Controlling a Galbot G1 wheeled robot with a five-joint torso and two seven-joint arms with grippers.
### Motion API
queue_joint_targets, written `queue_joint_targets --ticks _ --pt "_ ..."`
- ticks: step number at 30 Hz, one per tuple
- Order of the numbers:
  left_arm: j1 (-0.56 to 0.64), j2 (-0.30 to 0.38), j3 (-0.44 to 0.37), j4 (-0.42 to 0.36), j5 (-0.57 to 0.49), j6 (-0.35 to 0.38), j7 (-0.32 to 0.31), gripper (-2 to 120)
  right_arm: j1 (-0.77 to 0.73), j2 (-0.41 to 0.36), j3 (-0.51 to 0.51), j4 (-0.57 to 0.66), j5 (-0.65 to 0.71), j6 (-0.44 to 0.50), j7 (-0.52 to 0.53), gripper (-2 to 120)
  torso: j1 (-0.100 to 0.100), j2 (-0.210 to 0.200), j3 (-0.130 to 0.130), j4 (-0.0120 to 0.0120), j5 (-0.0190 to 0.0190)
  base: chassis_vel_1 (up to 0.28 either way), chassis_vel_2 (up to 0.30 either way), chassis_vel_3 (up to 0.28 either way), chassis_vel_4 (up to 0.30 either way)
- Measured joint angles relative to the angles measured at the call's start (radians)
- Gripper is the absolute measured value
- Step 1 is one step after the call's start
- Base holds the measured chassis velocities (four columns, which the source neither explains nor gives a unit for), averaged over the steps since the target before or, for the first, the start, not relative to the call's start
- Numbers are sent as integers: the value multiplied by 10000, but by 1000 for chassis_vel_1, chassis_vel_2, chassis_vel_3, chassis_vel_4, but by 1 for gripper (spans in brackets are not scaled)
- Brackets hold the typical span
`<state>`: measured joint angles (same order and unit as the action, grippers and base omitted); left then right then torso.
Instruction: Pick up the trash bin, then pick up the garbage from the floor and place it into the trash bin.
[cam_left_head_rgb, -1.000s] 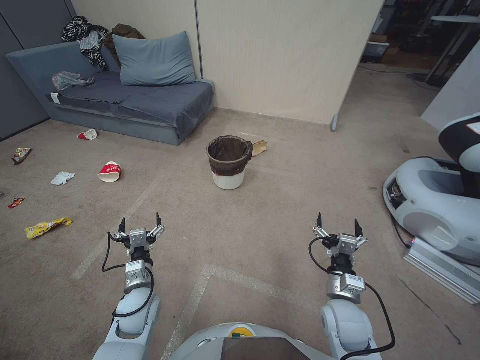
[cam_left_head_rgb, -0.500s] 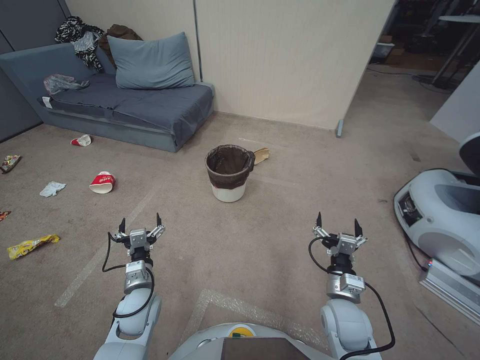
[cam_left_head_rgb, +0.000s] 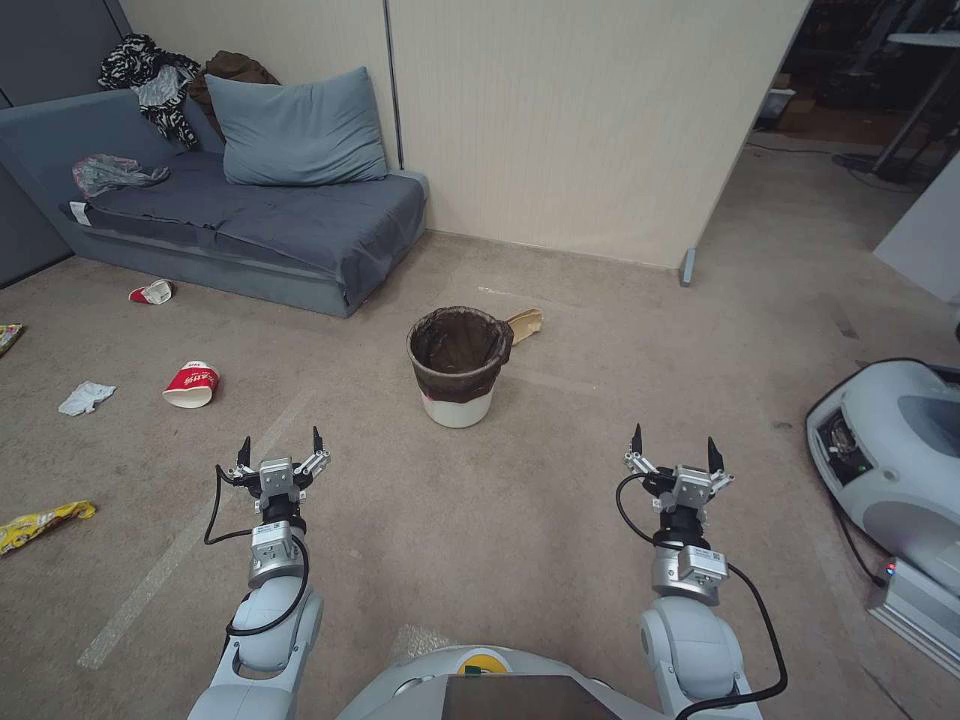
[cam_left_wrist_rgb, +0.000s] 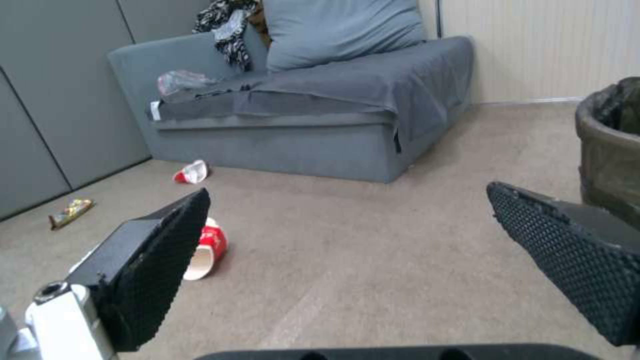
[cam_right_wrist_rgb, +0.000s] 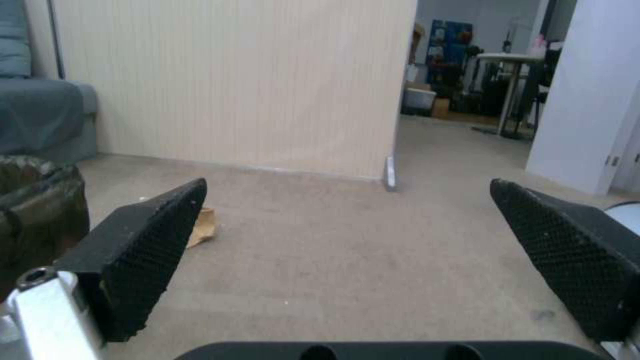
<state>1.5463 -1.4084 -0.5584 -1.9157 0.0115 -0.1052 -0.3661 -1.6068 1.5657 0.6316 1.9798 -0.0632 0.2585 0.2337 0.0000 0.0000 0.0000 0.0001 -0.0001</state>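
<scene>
Both grippers held out over the carpet, fingers spread wide, nothing in them.
The trash bin (cam_left_head_rgb: 458, 365) stands ahead between left gripper (cam_left_head_rgb: 279, 452) and right gripper (cam_left_head_rgb: 673, 455); the head view takes in the cup (cam_left_head_rgb: 191, 385) and tissue (cam_left_head_rgb: 86, 397) (left of the bin).

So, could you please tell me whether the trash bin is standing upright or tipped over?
Upright: the trash bin stands on its base on the carpet, its bag-lined rim facing up.

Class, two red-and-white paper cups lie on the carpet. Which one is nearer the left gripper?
The larger cup, lying on its side near the tissue; the other cup lies by the sofa, farther from the left gripper.
</scene>
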Motion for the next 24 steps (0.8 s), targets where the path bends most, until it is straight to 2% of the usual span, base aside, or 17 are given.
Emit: queue_joint_targets --ticks 24 --pt "-13 2 6 28 14 -17 -6 100 47 41 -5 -65 -76 7 4 100 0 0 0 -1 0 -118 114 113 -117"
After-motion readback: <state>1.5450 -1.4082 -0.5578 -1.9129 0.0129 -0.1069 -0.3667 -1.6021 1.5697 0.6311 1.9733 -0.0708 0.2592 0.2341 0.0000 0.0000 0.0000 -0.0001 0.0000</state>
